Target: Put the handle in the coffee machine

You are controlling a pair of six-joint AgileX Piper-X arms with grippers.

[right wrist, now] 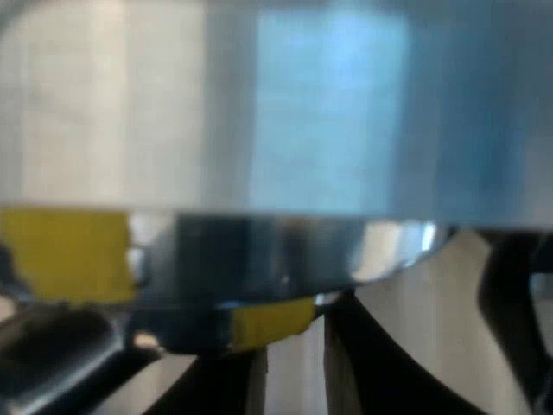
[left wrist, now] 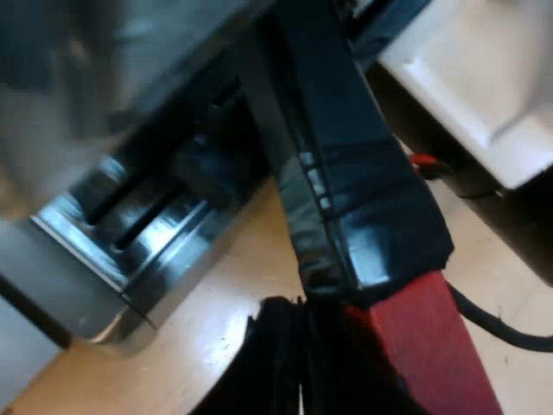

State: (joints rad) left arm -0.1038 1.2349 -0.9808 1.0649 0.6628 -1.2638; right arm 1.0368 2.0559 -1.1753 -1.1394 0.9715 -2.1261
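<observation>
The left gripper [left wrist: 371, 380] clamps the holder's dark handle [left wrist: 346, 173] at its red end [left wrist: 432, 346], a black finger [left wrist: 276, 363] pressed against its side. The handle runs away from the gripper toward the espresso machine [left wrist: 52, 95], passing just beside the slotted metal drip tray [left wrist: 147, 242]. On the far side of the handle, a black cable [left wrist: 501, 328] lies on the pale wooden table [left wrist: 216, 320], near a white casing [left wrist: 467, 78].

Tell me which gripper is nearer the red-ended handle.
Left. The left gripper sits right at the red end of the handle; the right gripper is against a shiny metal part with yellow patches.
</observation>
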